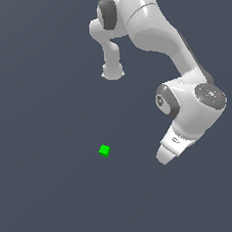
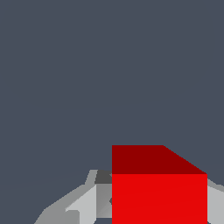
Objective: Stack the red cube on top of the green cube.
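A white robot arm (image 1: 182, 59) bends down over a plain dark grey floor (image 1: 50, 201). In the exterior view, a tiny green cube (image 1: 104, 150) sits alone on the floor, well apart from the arm's lowered end, toward the exterior view's left. In the wrist view, the red cube (image 2: 159, 192) sits between the grey fingers (image 2: 83, 205) of the gripper (image 2: 148, 210) (whether they actually clamp it cannot be told).

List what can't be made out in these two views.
- Red cube: absent from the exterior view, presumably hidden by the arm; in the wrist view its lower part is cut off by the frame edge.
- Gripper: fingertips hidden in both views; whether they grip the cube cannot be told.
- Green cube: outside the wrist view.
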Robot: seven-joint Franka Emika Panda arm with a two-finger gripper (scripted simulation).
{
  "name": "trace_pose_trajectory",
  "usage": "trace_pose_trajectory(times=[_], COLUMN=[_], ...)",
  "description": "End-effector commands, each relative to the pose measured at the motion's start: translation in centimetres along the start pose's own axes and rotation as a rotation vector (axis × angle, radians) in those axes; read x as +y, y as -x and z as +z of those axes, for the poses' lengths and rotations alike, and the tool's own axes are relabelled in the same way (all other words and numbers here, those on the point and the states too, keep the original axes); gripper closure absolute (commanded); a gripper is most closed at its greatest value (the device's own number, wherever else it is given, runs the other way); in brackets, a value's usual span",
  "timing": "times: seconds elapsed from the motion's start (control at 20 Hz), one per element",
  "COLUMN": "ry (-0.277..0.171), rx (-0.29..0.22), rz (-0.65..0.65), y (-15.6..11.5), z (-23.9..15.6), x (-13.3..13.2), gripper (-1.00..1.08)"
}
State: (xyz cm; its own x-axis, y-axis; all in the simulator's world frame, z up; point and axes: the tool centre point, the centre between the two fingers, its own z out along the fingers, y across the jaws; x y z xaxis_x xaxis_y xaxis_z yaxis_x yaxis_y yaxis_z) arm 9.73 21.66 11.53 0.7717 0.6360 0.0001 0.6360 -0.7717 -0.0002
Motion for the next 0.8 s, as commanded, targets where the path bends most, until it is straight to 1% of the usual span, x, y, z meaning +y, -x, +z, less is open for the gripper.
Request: trace_pose_trajectory(times=[0.0,0.25,0.75], ry=[0.001,0.0,0.0], rx=[0.001,0.0,0.0], rz=[0.001,0.002,0.002], y=[0.9,3.8,12.4], z=[0.2,0.9,3.0], x=[0.8,3.1,10.2], gripper=[1.08,1.08,1.08])
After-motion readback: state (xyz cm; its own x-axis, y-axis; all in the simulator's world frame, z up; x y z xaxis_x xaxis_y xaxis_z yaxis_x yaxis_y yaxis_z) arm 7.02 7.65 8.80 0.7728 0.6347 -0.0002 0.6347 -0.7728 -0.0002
